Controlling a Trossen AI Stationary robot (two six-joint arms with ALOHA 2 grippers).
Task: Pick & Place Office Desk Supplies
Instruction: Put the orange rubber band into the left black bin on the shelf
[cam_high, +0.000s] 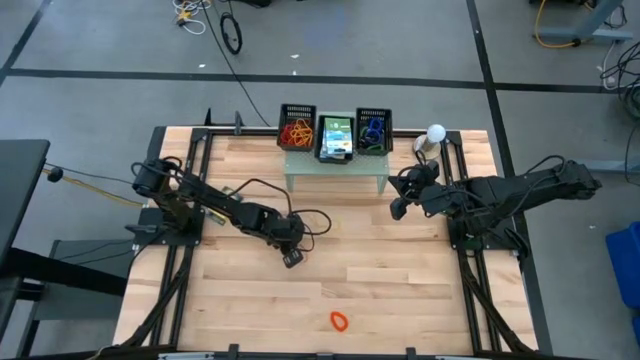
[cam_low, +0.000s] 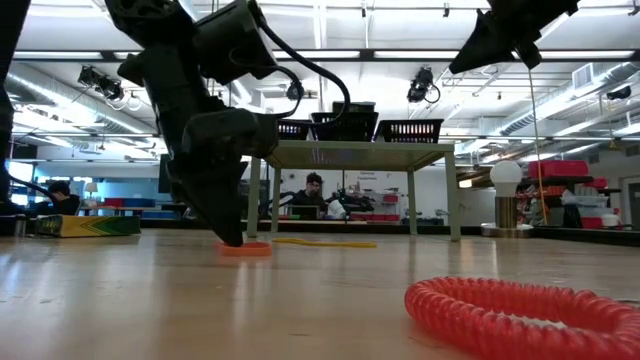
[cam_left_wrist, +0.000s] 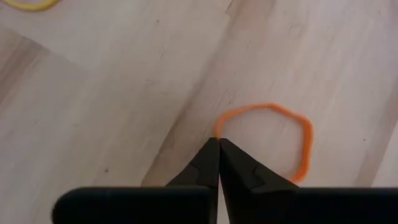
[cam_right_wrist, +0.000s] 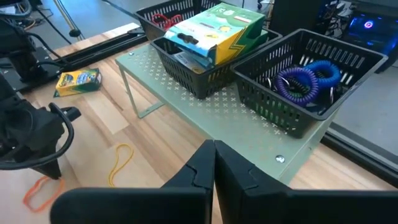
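I see the left gripper (cam_left_wrist: 219, 142) lowered to the wooden tabletop (cam_high: 380, 270), its jaws pressed together. In the left wrist view the tips meet right at the edge of a thin orange rubber band (cam_left_wrist: 273, 134); I cannot tell whether the band is pinched between them or only touched. The rest of the loop lies flat on the wood just ahead of the jaws. A yellow rubber band (cam_right_wrist: 121, 163) lies near, a little beyond that gripper.

The right gripper (cam_right_wrist: 214, 147) hangs in the air, jaws closed and holding nothing. Ahead of and below its jaws is a pale green perforated stand (cam_right_wrist: 205, 115) carrying three black baskets in a row: the near one (cam_right_wrist: 298, 93) holds blue and purple coiled bands (cam_right_wrist: 305, 78), the middle basket (cam_right_wrist: 186, 65) holds printed cardboard boxes (cam_right_wrist: 217, 28), and the far one (cam_high: 296, 128) holds red and orange bands (cam_high: 295, 131).

A red coiled band (cam_high: 339, 320) rests alone on the tabletop, well apart from both sets of jaws.
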